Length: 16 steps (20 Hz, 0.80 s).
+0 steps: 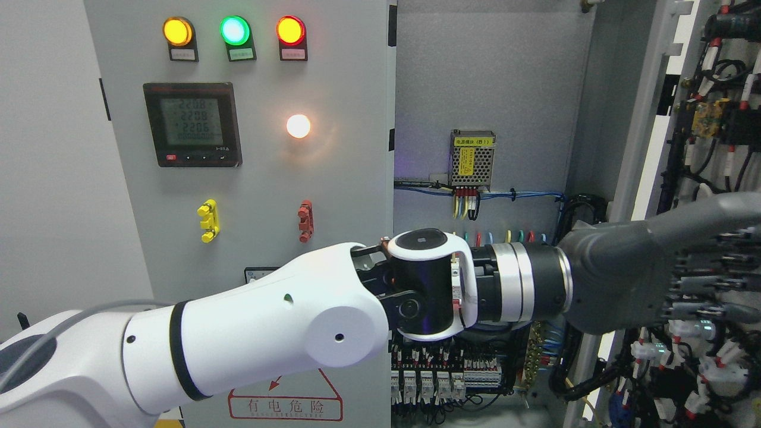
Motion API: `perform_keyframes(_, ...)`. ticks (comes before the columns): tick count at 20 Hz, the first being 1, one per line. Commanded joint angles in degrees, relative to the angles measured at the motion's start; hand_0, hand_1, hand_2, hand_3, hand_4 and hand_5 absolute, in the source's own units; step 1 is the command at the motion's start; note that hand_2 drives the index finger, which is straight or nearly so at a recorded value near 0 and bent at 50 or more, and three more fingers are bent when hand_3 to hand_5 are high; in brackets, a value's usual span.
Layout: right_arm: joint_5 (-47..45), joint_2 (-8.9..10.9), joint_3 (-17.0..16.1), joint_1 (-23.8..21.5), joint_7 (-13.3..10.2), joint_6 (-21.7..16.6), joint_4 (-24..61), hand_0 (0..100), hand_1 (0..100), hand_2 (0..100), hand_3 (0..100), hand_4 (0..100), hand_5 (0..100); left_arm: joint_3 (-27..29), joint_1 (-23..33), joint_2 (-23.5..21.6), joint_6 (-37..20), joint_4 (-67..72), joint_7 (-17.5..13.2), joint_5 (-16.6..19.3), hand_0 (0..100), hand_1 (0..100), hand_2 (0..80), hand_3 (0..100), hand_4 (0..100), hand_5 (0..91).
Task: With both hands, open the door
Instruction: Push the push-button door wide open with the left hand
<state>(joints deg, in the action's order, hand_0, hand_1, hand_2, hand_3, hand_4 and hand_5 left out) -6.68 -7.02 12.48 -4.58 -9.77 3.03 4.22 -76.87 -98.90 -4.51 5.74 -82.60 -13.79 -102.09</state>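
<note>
While the white-shelled left arm point(250, 321) is entering from the lower left of the frame and reaching across to the right, its dark grey left hand point(648, 267) is lying flat against the inner face of the swung-open grey metal cabinet door point(648, 113) at the right edge. Judged from the task, the palm is pressing there so as to carry the door further outward.

Item: hand state. Palm and back of the hand are showing; the fingers are running off the right edge among the wiring, so whether they are spread or hooked on anything cannot be told.

Item: door. It is standing well open at the right of the frame, its inner side carrying black, red and white cable looms point(719, 89).

Item: fixed left panel point(261, 178), upper left to centre, bearing three round lamps, amber, green and red point(234, 31), a black digital meter point(192, 123), a glowing white lamp point(298, 126), and yellow and red handles point(208, 220).

Item: cabinet interior, centre, holding a perforated metal power supply with a yellow label point(472, 157) and a row of breakers point(428, 380) at bottom centre.

Hidden: the arm is covering the middle of the interior and the panel's lower part; the right arm is not showing; the door's outer handle is out of sight.
</note>
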Motion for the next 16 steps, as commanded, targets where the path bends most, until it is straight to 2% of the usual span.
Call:
perform_keyframes(1, 0.0, -0.01, 0.0, 0.01, 0.02, -0.04, 0.0, 12, 39, 0, 0, 0, 0, 0.67, 0.2, 7.93, -0.37, -0.37, 0.61, 1.02, 12, 39, 0.0, 0, 0, 0.0)
perform_keyframes(6, 0.0, -0.01, 0.0, 0.01, 0.02, 0.05, 0.0, 12, 39, 0, 0, 0, 0, 0.58, 0.11, 8.29, -2.92, 1.3, 0.69, 1.46, 12, 39, 0.0, 0, 0, 0.0)
perform_keyframes(16, 0.0, -0.01, 0.0, 0.01, 0.02, 0.05, 0.0, 12, 39, 0, 0, 0, 0, 0.58, 0.28, 8.29, -2.49, 2.96, 1.92, 2.77, 12, 39, 0.0, 0, 0, 0.0)
